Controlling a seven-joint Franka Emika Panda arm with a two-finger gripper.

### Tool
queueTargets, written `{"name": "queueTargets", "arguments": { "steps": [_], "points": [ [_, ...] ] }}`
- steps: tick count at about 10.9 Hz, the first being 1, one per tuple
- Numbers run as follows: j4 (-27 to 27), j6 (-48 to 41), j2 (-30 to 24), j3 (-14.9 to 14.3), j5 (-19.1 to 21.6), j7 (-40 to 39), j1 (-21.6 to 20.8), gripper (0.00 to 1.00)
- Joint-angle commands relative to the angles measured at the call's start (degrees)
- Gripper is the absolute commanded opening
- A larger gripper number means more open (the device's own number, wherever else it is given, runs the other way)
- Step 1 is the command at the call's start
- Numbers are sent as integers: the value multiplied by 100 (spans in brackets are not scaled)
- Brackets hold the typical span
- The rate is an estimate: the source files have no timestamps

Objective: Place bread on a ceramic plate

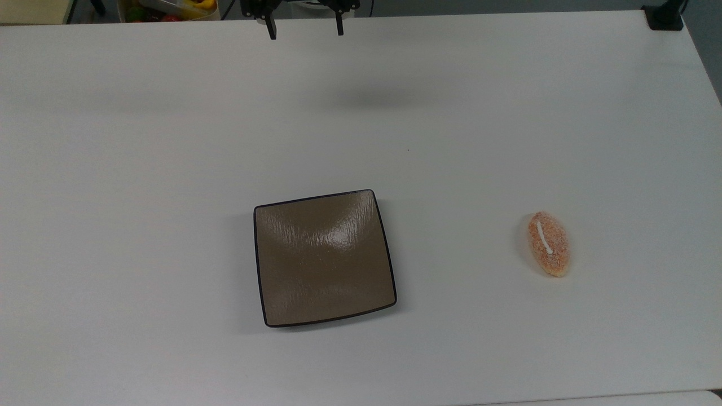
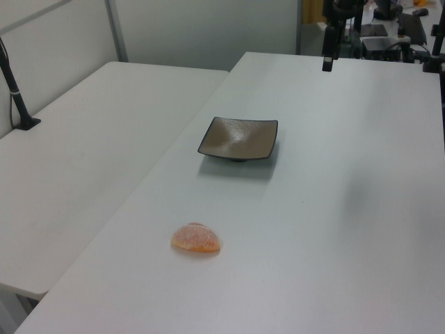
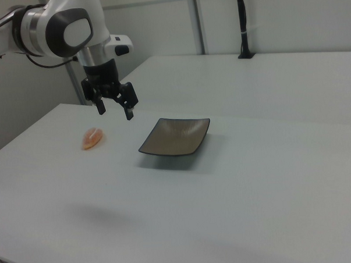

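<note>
The bread (image 1: 548,243) is a small oval orange-pink speckled roll with a white stripe, lying on the white table at the top view's right; it also shows as bread (image 2: 196,238) and bread (image 3: 93,138). The square glossy brown ceramic plate (image 1: 323,259) sits bare near the table's middle, seen too as plate (image 2: 239,138) and plate (image 3: 176,136). My gripper (image 1: 305,29) hangs open and holding nothing high above the table's far edge in the top view, well away from both; in the right view the gripper (image 3: 115,109) shows its two fingers spread.
The white table (image 1: 169,141) is wide and bare around the plate and bread. A black post base (image 1: 664,17) stands at the top view's upper right corner. A second white table (image 2: 76,153) adjoins at the left view's left. Colourful items (image 1: 169,8) lie beyond the far edge.
</note>
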State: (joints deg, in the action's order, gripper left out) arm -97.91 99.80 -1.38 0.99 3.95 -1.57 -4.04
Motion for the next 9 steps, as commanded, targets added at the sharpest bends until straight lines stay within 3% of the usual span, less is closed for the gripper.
{"name": "queueTargets", "arguments": {
  "steps": [1,4,9],
  "points": [
    [-9,-92,-38,68,106,-133,79,100],
    [-35,-92,-20,59,89,-1281,219,100],
    [53,-66,49,59,1,-1302,185,100]
  ]
}}
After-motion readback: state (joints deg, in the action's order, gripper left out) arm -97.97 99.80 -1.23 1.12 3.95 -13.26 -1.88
